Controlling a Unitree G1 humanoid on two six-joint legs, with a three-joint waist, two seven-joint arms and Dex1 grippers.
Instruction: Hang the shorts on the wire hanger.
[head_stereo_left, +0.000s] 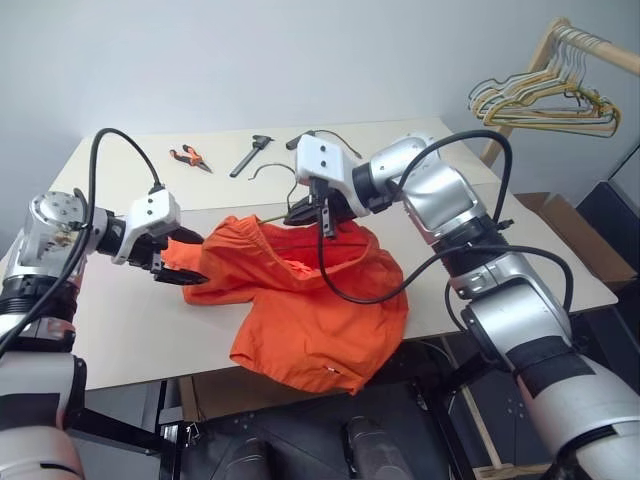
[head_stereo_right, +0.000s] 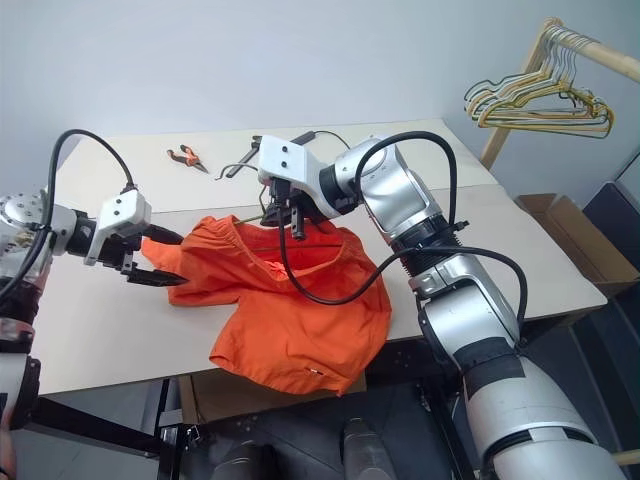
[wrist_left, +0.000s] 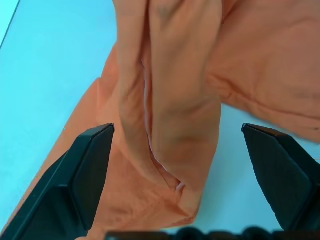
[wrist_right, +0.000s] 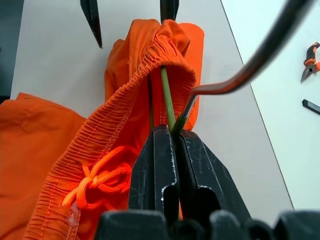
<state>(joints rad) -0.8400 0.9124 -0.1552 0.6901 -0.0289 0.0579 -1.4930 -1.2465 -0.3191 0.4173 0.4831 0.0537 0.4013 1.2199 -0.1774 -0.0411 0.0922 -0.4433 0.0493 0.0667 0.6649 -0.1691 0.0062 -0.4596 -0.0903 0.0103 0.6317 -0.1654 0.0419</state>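
Right claw pinches the wire hanger w/ the shorts' waistband looped over it, above the tabletop. Left claw spread wide, a fabric fold btwn its fingers, not gripped.

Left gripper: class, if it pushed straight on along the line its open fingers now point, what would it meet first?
The left gripper would most likely meet the shorts first: a bunched orange fold lies directly ahead between its open fingers. How near the fold lies is hard to judge.
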